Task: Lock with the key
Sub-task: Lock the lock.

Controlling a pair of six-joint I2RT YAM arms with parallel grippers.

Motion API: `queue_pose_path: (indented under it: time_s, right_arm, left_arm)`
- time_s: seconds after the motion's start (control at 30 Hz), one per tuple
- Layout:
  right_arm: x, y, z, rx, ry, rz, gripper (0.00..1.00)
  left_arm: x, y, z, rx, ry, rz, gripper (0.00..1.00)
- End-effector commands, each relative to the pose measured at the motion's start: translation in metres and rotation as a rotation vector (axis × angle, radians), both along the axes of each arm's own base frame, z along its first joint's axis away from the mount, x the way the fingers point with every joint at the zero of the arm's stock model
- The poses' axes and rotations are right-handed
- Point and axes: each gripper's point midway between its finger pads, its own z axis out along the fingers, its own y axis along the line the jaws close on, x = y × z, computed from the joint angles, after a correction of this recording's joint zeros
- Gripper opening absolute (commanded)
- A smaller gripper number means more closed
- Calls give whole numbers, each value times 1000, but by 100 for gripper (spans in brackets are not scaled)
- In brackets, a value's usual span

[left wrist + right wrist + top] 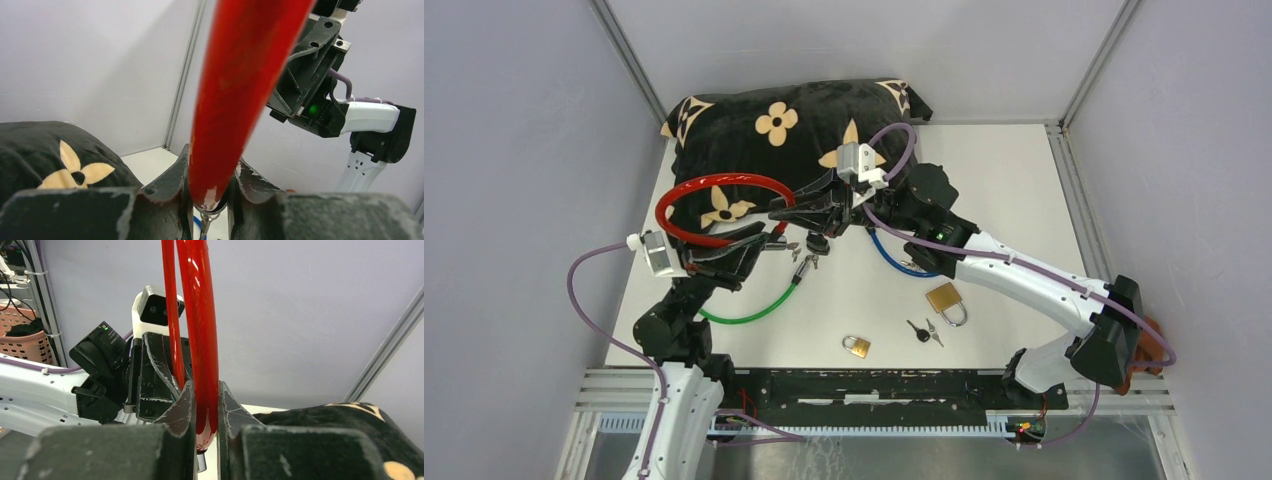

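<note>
Red cable lock [724, 179]: lifted off the bench [1014, 180] at about 10 o'clock, looped in a wide ring above the near edge of a black cushion [774, 115] with tan flower motifs. Gripped at two points close together, at the ring's 4 o'clock side.

Left jaws: set in from 7 o'clock, closed tight on one red end. Seen from the left wrist as a thick red bar running up and away out of the pinch, with a metal ring [210, 216] just showing below it.

Right jaws: set in from 3 o'clock, likewise closed on the red cable, nipped between both fingers [175, 415] in the right wrist view. Second strand of the same loop just at 9 o'clock of the held one.

Small bunch of keys [808, 254] just at 6 o'clock of the two grips; hanging or lying on the bench, cannot tell.

Elsewhere on the bench:
- green cable lock [754, 312] curving at 6 o'clock of the red ring
- blue cable lock [889, 256] partly hidden under the right arm [1024, 275]
- large brass padlock [943, 297] at 4 o'clock of centre, with dark-headed keys [921, 330] just at its 7 o'clock
- smaller brass padlock [856, 346] near the 6 o'clock edge, apart from the rest
</note>
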Motion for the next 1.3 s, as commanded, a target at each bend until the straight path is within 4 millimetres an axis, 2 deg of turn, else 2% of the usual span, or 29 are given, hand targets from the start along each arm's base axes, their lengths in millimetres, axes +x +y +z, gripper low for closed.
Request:
queue_pose_path:
  time_s: [0.0,0.07,0.1,0.13,0.17,0.2,0.27,0.3,0.4,0.47,0.53,0.77,0.83,0.93,1.07,1.17,1.27]
  right_arm:
    - [-5,-32,60,150,-70,-36,0]
    - [-5,-35,60,149,-77,-41,0]
    - [-4,-34,56,138,-79,-44,5]
    - [-4,-34,51,119,-92,-46,23]
    - [-3,-32,39,80,-105,-39,50]
    - [-3,-31,27,35,-125,-22,64]
    - [4,-28,-7,-73,-124,-14,80]
    - [9,-28,-27,-127,-122,-13,81]
    - [8,-27,-84,-244,-91,42,76]
    - [7,-20,-104,-292,-53,80,68]
    - [8,-12,-113,-318,-22,115,61]
    - [4,4,-109,-309,-26,141,57]
    - [7,5,-109,-307,-17,126,52]
    - [11,8,-109,-315,-1,117,36]
    - [14,11,-113,-337,17,116,26]
    - [15,13,-118,-361,19,115,0]
    - [21,4,-134,-421,15,83,0]
  left_arm:
    - [2,2,-6,26,-21,33,2]
    - [3,2,-7,27,-19,33,2]
    - [3,2,-6,26,-20,34,2]
    - [2,3,-5,24,-23,37,2]
    - [2,3,-2,19,-29,41,2]
    - [1,4,1,13,-37,46,2]
    - [-1,6,9,4,-58,55,2]
    - [-2,7,12,0,-66,58,2]
    - [-2,8,16,-17,-68,59,2]
    - [-2,8,16,-17,-64,57,2]
    - [-1,8,15,-14,-61,54,2]
    - [0,8,15,-17,-51,55,2]
    - [-1,8,15,-17,-52,55,2]
    - [-1,8,16,-18,-52,55,2]
    - [-2,8,16,-17,-52,53,2]
    - [-2,8,16,-17,-55,53,2]
    - [-4,9,21,-20,-70,61,2]
